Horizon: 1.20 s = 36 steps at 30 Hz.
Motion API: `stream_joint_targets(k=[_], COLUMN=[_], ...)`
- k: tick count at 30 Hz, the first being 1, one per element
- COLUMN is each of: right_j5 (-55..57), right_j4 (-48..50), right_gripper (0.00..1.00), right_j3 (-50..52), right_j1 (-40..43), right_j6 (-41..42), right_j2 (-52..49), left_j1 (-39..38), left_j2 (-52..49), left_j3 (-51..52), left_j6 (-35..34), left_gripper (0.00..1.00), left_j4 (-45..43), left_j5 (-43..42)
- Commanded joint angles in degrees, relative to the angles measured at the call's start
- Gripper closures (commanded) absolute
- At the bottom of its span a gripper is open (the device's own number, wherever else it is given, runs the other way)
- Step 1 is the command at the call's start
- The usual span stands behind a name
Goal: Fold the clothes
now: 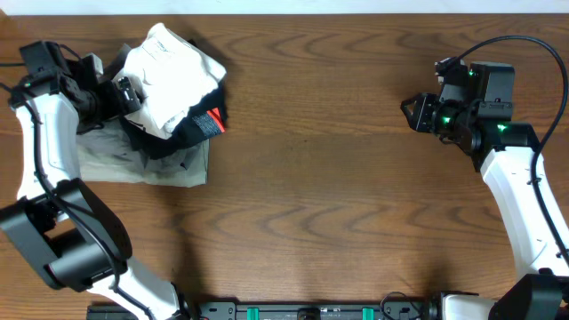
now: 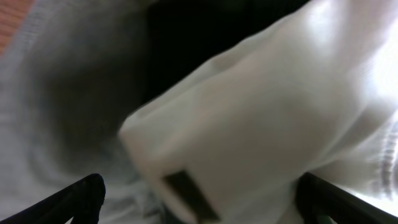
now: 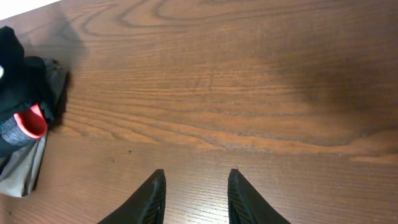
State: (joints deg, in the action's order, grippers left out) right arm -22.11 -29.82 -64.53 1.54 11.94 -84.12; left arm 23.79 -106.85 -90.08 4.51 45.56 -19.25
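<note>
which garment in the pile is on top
The white T-shirt: it lies folded over the black garment with the red tag, with the grey garments underneath.

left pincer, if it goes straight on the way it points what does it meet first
Most likely the white T-shirt: it fills the left wrist view right ahead of the open left pincer. How close is unclear in the blur.

brown wood-grain table (image 1: 356, 178), evenly lit

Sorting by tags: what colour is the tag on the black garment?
Red tag, clearest in right wrist view.
</note>
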Motion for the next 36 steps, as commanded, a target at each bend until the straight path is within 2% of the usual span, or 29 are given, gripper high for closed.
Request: stream_joint_targets(k=[1, 8, 14, 16, 17, 18, 19, 26, 36], right_j5=[-0.63, -1.60, -2.99, -2.95, -2.91, -2.91, -2.67, -2.14, -3.39], right_j4=[0.20, 4.46, 6.86, 6.38, 5.92, 5.55, 5.11, 0.85, -3.26], right_gripper=[0.66, 0.49, 0.39, 0.31, 0.20, 0.03, 0.01, 0.01, 0.01], right_j3=[-0.24, -0.26, -0.26, -0.26, -0.26, -0.26, -0.26, -0.26, -0.26], right_j1=[-0.04, 0.00, 0.00, 0.00, 0.00, 0.00, 0.00, -0.07, -0.09], right_j6=[-1.22, -6.21, -10.56, -10.86, -10.82, -10.80, -10.80, -10.73, -10.32], right_j2=[-0.04, 4.85, 16.37, 20.59, 23.02, 24.92, 26.69, 33.38, 34.23], left_j1=[0.15, -0.13, -0.13, -0.13, -0.13, -0.13, -0.13, -0.13, -0.13], left_j2=[7.93, 24.55, 37.99, 41.16, 42.60, 43.91, 45.03, 49.37, 49.53], left_j3=[-5.62, -9.92, -9.90, -9.90, -9.90, -9.90, -9.90, -9.90, -9.90], left_j6=[0.44, 0.39, 0.37, 0.39, 0.39, 0.39, 0.42, 0.39, 0.39], left_gripper=[0.02, 0.02, 0.02, 0.02, 0.02, 0.02, 0.02, 0.02, 0.02], left_j4=[2.64, 11.17, 20.92, 23.26, 24.48, 25.51, 26.29, 28.00, 28.00], left_j5=[2.19, -0.39, -1.03, -1.01, -0.98, -0.81, -0.81, -1.01, -1.01])
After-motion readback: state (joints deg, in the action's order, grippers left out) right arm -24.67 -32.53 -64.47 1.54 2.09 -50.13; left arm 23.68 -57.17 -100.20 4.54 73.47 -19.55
